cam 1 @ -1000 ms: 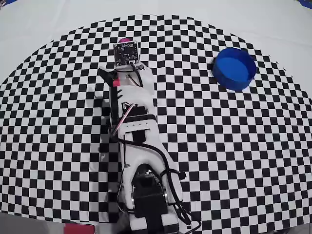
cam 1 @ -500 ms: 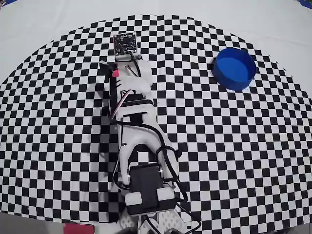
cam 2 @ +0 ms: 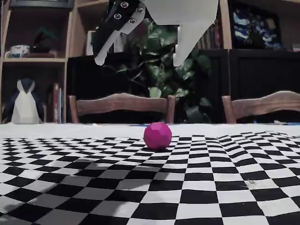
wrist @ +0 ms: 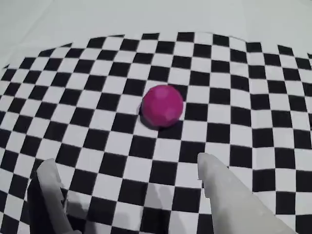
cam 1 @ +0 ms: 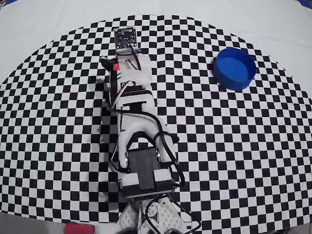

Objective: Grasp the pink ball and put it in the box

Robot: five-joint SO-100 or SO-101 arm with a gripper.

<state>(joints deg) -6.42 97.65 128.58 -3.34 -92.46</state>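
One pink ball [cam 2: 157, 135], below raised end effector [cam 2: 138, 61]

- The ball [wrist: 162, 106] in the middle of the wrist view is pink-magenta, one plain colour.
- The cloth [cam 1: 234, 146] on the desk has a black and white checker pattern.
- The box [cam 1: 234, 68] at the upper right of the overhead view is strong blue.
- The pincer [wrist: 131, 178] is white, with a dark part at the lower left of the wrist view.
- The arm [cam 1: 139, 122] is white with black parts.
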